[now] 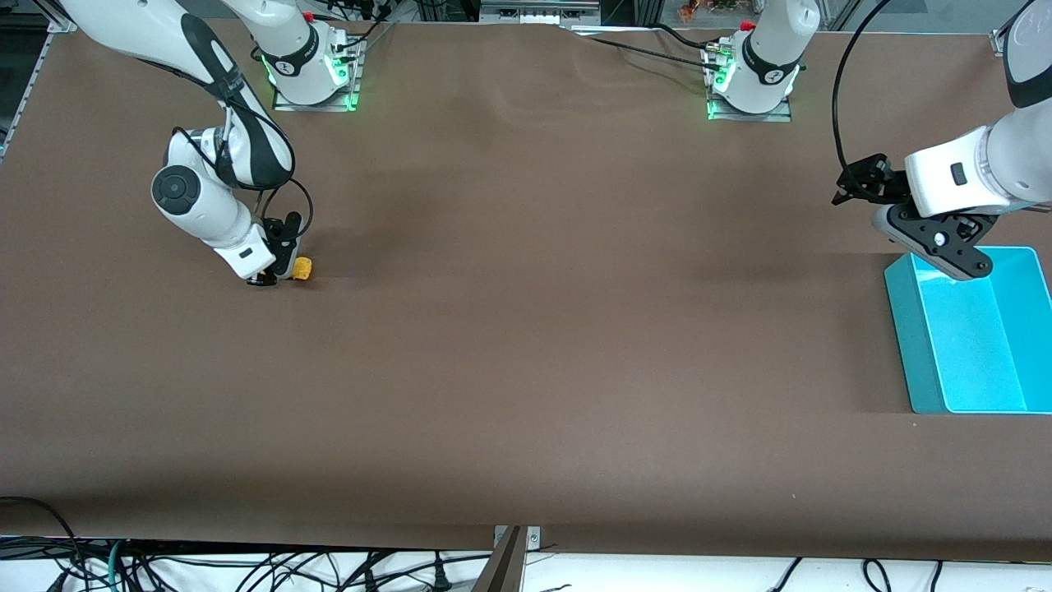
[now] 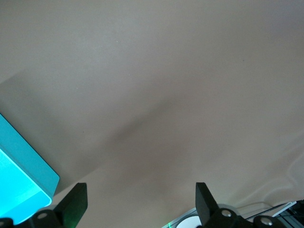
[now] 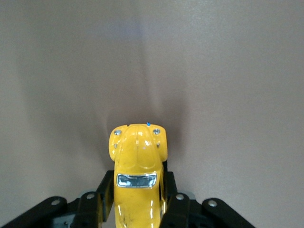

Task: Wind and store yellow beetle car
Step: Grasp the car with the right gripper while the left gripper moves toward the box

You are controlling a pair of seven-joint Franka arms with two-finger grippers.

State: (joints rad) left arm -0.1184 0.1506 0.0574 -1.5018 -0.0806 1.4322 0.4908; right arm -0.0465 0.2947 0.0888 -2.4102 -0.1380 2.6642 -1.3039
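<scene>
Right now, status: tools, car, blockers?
Right tool shut on car, low at the table. Left tool open, waiting over bin edge. Nothing between car and bin.

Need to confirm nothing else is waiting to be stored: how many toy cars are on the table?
1. The yellow car sits on the table toward the right arm's end, clamped between the right end effector's fingers. Nothing shows inside the visible part of the blue bin.

Rear of yellow beetle car [image 3: 137,166] cut off at bottom edge of right wrist view, flanks hidden btwn right tool [image 3: 137,204] fingers. In front view, car [image 1: 302,268] half hidden by tool, too small for detail. Blue bin [image 2: 19,183] cropped at lower-left corner, left wrist view.
</scene>
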